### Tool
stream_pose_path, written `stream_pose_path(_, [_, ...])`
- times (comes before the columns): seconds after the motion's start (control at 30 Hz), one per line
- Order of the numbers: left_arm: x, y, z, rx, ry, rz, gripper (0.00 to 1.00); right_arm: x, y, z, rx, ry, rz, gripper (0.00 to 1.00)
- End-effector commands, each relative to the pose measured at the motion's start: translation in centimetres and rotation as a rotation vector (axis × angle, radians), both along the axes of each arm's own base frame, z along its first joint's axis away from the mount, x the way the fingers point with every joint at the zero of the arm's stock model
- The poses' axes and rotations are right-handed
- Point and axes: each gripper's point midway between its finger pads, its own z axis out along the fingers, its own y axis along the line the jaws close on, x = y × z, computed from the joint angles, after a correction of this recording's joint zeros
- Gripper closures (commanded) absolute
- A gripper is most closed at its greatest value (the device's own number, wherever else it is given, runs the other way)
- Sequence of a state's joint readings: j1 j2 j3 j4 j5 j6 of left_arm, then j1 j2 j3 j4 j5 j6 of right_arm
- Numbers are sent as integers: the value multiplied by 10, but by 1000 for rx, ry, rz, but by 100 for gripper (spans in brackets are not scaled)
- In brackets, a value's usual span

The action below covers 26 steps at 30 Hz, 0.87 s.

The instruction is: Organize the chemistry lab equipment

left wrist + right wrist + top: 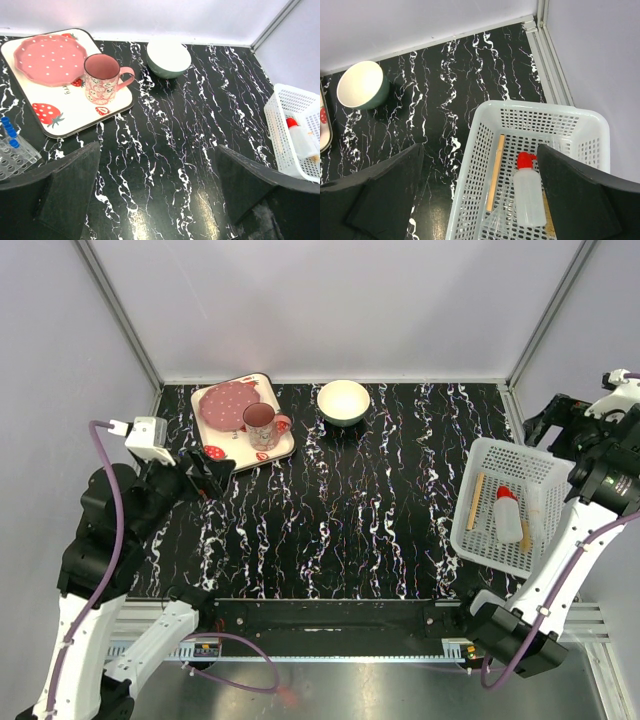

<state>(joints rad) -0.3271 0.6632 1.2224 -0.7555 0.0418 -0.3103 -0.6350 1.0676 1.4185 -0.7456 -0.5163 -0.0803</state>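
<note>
A white mesh basket [520,448] stands at the right edge of the table. In it lie a translucent bottle with a red cap [529,197], a thin wooden stick [496,172], a small clear cup [499,221] and a brown-handled brush [527,535], mostly hidden in the right wrist view. A clear grid rack [12,156] with blue-capped tubes [7,126] sits at the left, hidden under my left arm in the top view. My left gripper [157,165] is open and empty above bare table. My right gripper [480,150] is open and empty above the basket's far left part.
A strawberry-print tray [282,452] with a pink plate [228,403] and pink mug [262,425] stands at the back left. A white bowl [343,401] is at the back middle. Grey walls close in the table on three sides.
</note>
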Motion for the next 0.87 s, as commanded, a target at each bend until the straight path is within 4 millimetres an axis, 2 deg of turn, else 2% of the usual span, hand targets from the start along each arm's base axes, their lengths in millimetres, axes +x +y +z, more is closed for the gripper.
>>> stream_pose_path(0.0, [-3,16,15,37,-37,67,1,-1,8,27,-1,-76,14,0])
stream_pose_path(0.4, [-11,24,18,32,-59,95,1,2,6,12,7,-48,24,0])
stream_pose_path(0.67, [-14,24,11,24,-48,94,1,2,0,-9,-5,-6,9,0])
stream_pose_path(0.83, [-15,25,10,27,-49,99,1,2,-3,-6,-28,-12,2,0])
